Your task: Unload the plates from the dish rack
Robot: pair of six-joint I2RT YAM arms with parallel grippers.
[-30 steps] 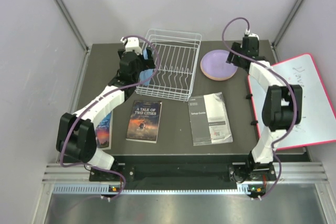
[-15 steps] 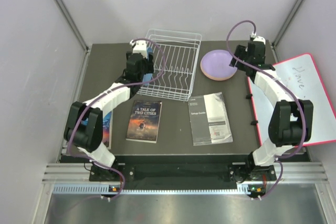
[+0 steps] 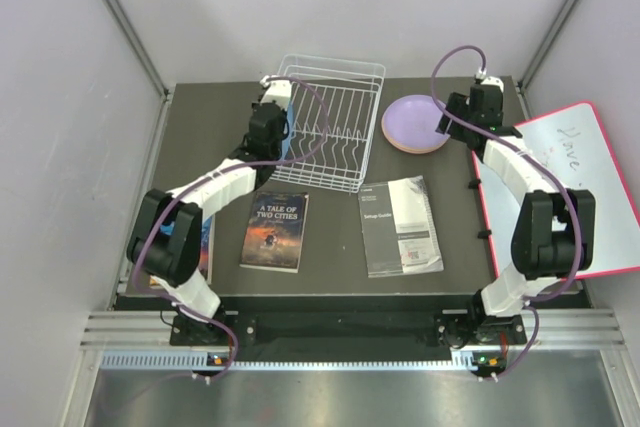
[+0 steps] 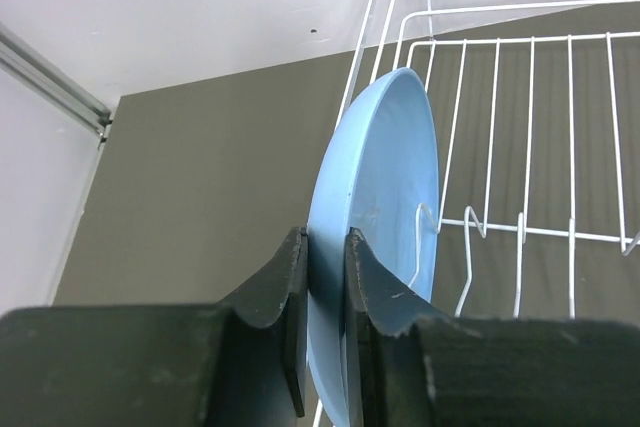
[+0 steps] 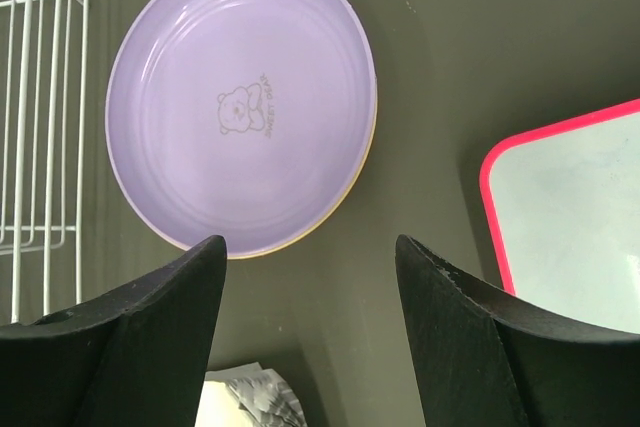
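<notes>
The white wire dish rack [image 3: 335, 60] stands at the back middle of the table. A light blue plate [image 4: 385, 177] stands on edge at its left end, between the divider wires [image 4: 560, 234]. My left gripper [image 4: 325, 247] is shut on that plate's near rim, one finger on each face; in the top view it [image 3: 275, 132] is at the rack's left side. To the right of the rack a lilac plate [image 5: 240, 97] lies flat on a stack [image 3: 415, 122], an orange-tan rim [image 5: 345, 192] showing beneath. My right gripper [image 5: 310, 242] hovers open and empty just right of the stack.
A paperback book [image 3: 275, 231] and a grey booklet [image 3: 400, 225] lie in front of the rack. A pink-framed whiteboard [image 3: 580, 187] overhangs the table's right edge. Another book [image 3: 200, 247] lies under the left arm. Walls enclose the table on three sides.
My left gripper has moved down along the rack's left side and shut on the light blue plate. The right gripper has shifted slightly right of the lilac plate and stays open.
</notes>
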